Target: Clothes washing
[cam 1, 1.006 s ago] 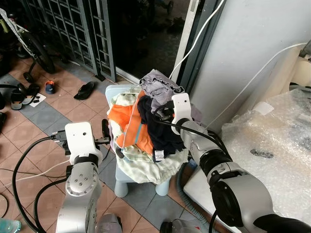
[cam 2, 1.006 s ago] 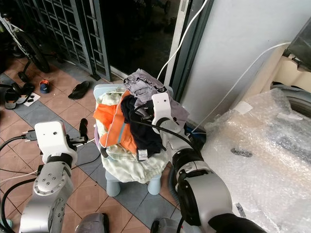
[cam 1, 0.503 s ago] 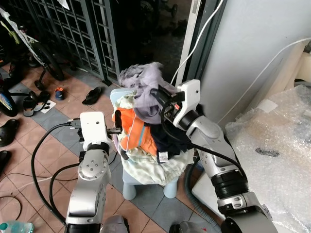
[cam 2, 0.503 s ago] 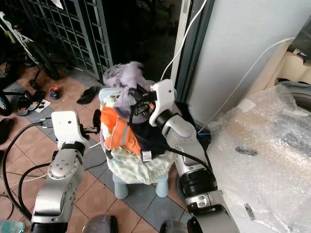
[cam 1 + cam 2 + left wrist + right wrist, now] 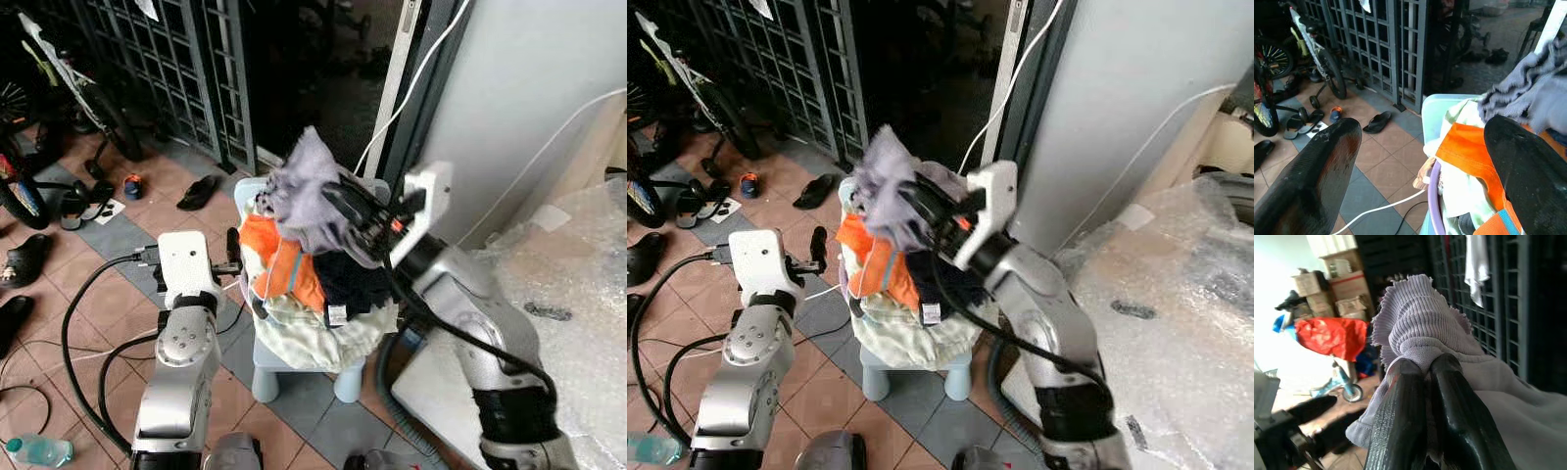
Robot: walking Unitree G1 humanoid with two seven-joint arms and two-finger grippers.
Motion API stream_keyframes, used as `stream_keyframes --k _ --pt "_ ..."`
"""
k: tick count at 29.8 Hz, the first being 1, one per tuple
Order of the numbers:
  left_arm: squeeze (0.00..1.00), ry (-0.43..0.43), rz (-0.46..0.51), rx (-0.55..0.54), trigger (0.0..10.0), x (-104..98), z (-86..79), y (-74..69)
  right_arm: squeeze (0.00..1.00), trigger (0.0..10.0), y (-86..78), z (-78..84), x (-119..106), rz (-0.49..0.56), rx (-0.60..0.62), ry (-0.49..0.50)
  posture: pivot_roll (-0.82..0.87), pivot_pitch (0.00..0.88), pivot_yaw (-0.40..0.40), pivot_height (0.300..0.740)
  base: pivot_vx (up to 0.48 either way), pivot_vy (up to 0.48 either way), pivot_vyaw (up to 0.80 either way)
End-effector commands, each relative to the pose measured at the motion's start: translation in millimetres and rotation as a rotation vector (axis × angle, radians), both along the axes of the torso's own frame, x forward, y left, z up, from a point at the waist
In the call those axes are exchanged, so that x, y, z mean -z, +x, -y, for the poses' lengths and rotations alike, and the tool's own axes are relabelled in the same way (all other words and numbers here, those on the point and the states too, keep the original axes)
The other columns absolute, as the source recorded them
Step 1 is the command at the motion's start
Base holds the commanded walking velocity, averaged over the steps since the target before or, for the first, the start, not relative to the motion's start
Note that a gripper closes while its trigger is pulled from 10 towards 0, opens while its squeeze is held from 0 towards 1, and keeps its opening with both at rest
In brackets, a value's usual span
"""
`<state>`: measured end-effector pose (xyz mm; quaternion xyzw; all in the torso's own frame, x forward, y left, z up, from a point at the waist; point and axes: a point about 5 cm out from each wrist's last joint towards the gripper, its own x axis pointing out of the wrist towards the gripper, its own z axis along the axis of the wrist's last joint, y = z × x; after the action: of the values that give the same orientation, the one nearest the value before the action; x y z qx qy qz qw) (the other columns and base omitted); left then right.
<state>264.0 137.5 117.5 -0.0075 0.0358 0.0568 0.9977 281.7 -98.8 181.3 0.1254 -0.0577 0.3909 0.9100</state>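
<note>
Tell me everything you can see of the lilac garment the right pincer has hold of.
The lilac garment is a soft ribbed knit, pale purple-grey, with a frilly, frayed-looking edge. The right pincer is shut on a bunched fold of it, the cloth puffing out past the fingertips. It is lifted above the laundry pile, its loose end standing up and the rest hanging down toward the orange garment and the dark one. Whether it touches them I cannot tell.
</note>
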Motion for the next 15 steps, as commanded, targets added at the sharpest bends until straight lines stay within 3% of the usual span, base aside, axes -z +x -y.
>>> stream_keyframes --k 1,2,3,4,6,15 --pt "0.0 0.005 0.009 0.014 10.0 -1 3.7 2.6 0.0 0.0 -4.2 -0.6 -12 0.037 0.023 0.008 -0.01 0.0 0.018 0.74 0.0 0.0 0.0" --pt "0.0 0.006 0.009 0.014 10.0 -1 3.8 3.0 0.0 0.0 -5.0 0.3 -11 0.03 0.038 0.008 -0.01 0.0 0.018 0.74 0.0 0.0 0.0" --pt "0.0 0.008 0.01 0.019 10.0 -1 4.4 3.3 0.0 2.1 -5.3 1.3 -10 0.041 0.083 -0.019 -0.02 0.0 0.022 0.74 0.0 0.0 0.0" --pt "0.0 0.012 0.013 0.026 10.0 -2 5.3 3.7 0.0 10.0 -5.0 2.7 -8 0.049 0.144 -0.055 -0.02 0.0 0.022 0.74 0.0 0.0 0.0" --pt "0.0 0.015 0.014 0.03 10.0 -2 5.8 3.8 0.0 10.0 -3.7 2.8 -8 0.044 0.175 -0.057 -0.02 0.0 0.025 0.74 0.0 0.0 0.0" --pt "0.0 0.023 0.018 0.028 10.0 -1 5.1 5.5 0.0 10.0 6.4 9.0 -13 0.072 0.264 -0.073 -0.02 0.0 0.024 0.74 0.0 -0.237 -0.78"
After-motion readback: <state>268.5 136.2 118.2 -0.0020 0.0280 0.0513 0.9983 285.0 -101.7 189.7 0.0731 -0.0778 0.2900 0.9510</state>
